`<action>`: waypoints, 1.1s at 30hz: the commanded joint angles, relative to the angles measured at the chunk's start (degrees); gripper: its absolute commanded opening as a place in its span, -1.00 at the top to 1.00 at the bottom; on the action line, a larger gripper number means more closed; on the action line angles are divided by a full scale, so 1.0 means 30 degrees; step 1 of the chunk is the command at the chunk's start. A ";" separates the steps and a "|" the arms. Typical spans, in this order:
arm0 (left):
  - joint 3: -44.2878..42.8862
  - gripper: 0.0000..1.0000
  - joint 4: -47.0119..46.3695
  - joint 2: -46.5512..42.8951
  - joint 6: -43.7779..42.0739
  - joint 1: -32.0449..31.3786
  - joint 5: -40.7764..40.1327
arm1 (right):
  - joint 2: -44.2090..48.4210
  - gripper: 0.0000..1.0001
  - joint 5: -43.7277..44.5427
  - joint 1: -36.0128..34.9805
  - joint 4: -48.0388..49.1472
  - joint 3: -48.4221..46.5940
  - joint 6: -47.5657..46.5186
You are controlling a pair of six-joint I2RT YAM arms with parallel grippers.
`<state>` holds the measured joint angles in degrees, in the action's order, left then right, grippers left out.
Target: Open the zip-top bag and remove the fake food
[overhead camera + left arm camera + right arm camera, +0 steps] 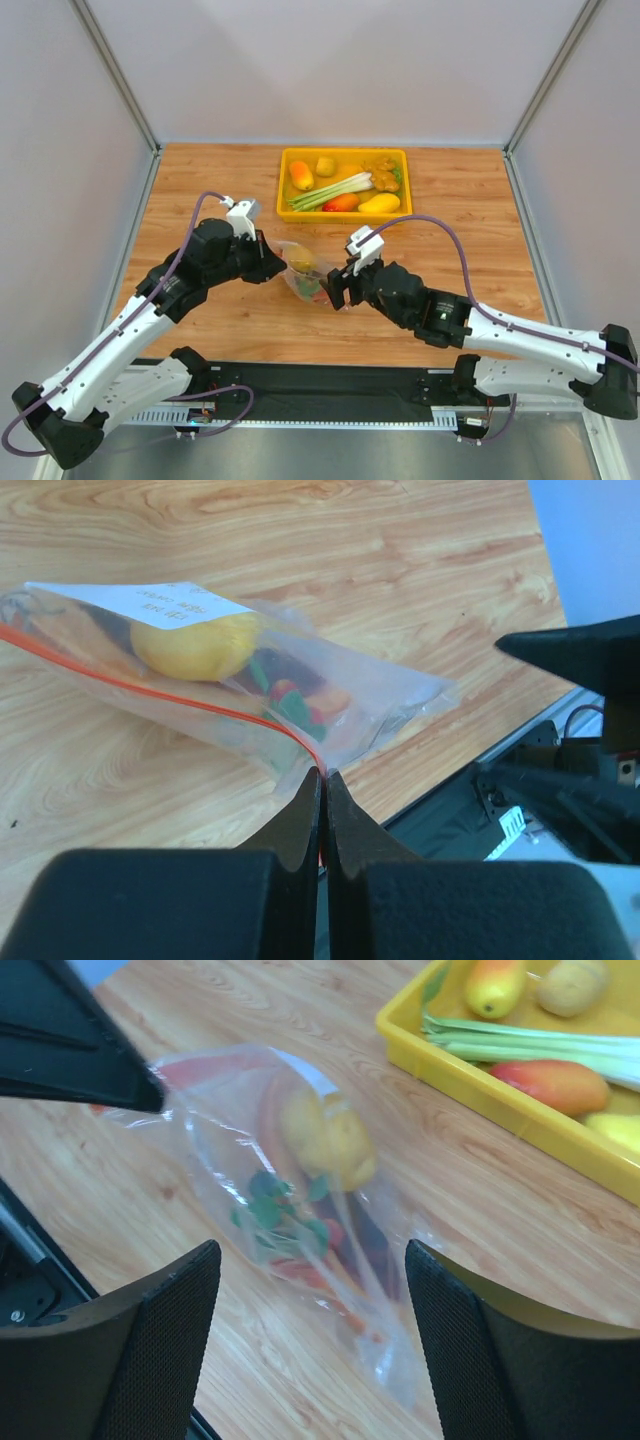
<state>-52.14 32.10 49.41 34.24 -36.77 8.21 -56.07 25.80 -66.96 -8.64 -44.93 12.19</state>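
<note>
place: lab robot cell | evidence: plain white walls (pixel 330 70); metal frame posts (pixel 119 75); wooden tabletop (pixel 200 175)

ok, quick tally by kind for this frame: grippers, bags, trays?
grippers: 2 (left gripper shut on the zip-top bag, right gripper open)
zip-top bag: 1
yellow tray: 1
total: 4

Left jaws tight on the zip-top bag (pixel 240 680)
</note>
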 commanded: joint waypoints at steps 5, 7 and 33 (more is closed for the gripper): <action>-0.0813 1.00 -0.0972 0.0171 0.0833 -0.0076 0.1451 | -0.2019 -0.60 -0.2243 -0.1644 0.4516 0.0209 -0.2859; -0.0842 1.00 -0.1089 0.0346 0.0891 -0.0076 0.1716 | -0.2488 -0.61 -0.2650 -0.1733 0.5222 0.0385 -0.3299; -0.0638 1.00 -0.1265 -0.0093 0.1859 -0.0076 0.5437 | -0.6561 -0.09 0.1859 -0.1704 1.3867 0.1939 -0.8835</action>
<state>-52.14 30.15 49.82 39.22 -36.77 21.15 -74.65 28.56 -72.05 26.50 -38.98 -10.87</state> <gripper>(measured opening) 0.008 0.574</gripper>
